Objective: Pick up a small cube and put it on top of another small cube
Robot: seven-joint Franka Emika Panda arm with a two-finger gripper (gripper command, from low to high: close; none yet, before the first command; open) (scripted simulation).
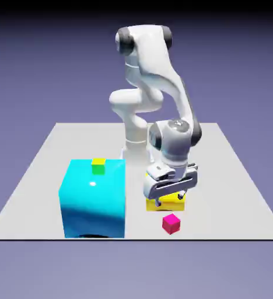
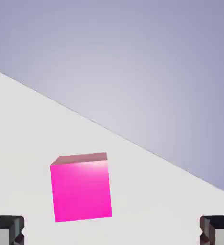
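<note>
Small cube (image 2: 81,190): we judge it light, rigid, smooth; take opposite flat sides.
Gripper (image 2: 112,229): spread wide, empty, above desk (image 2: 28,129).

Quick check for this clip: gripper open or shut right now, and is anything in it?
Gripper: open and empty; the small pink cube sits on the table ahead of the fingertips, not between them.

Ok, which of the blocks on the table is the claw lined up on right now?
The small pink cube near the table's front edge. In the hand view it sits between the open claw fingertips, unlike the yellow block, the big cyan block, or the green cube on it.
</note>
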